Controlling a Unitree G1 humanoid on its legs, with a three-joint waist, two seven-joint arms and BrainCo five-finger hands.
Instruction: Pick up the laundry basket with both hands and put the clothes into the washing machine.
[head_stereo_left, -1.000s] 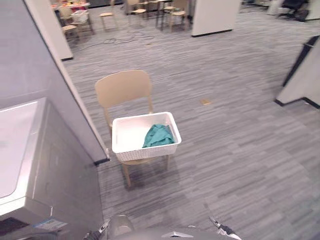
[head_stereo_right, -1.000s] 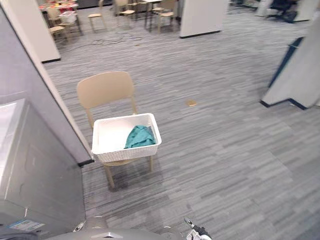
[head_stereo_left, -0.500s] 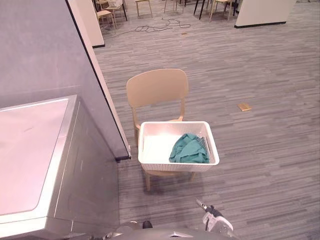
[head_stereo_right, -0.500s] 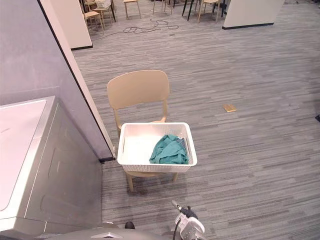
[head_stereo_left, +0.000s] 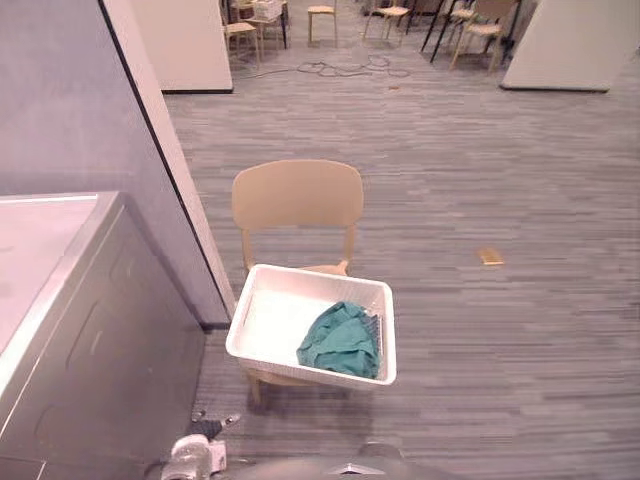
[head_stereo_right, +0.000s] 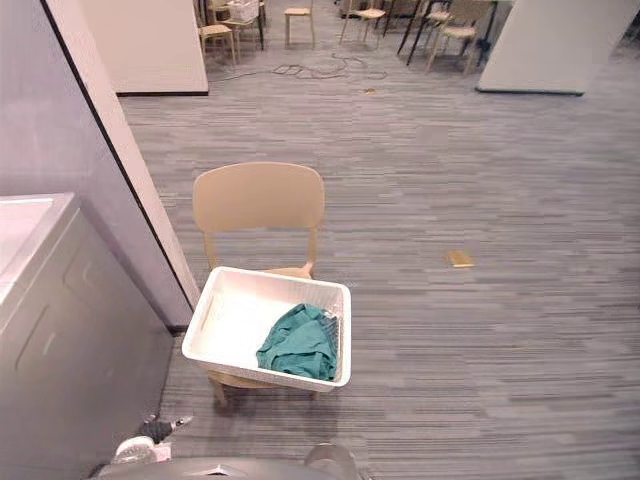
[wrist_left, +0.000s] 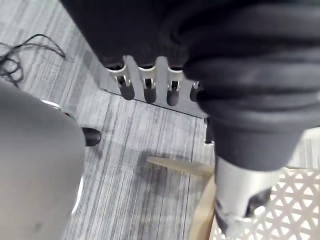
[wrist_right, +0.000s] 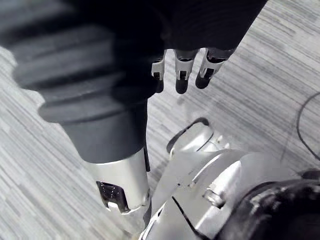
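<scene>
We see a latticed white plastic laundry basket, soft teal cloth, matt beige chair, smooth grey metal washing machine, streaked floor.

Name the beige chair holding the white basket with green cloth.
The nearest beige plastic chair, beside the grey partition: the white lattice basket sits on its seat; the others stand far back.

This looks like an open-plan office hall. Grey striped carpet covers the whole floor, pale partition walls divide the space, and wooden chairs cluster at the far end (loose cables trail on the floor near them).
</scene>
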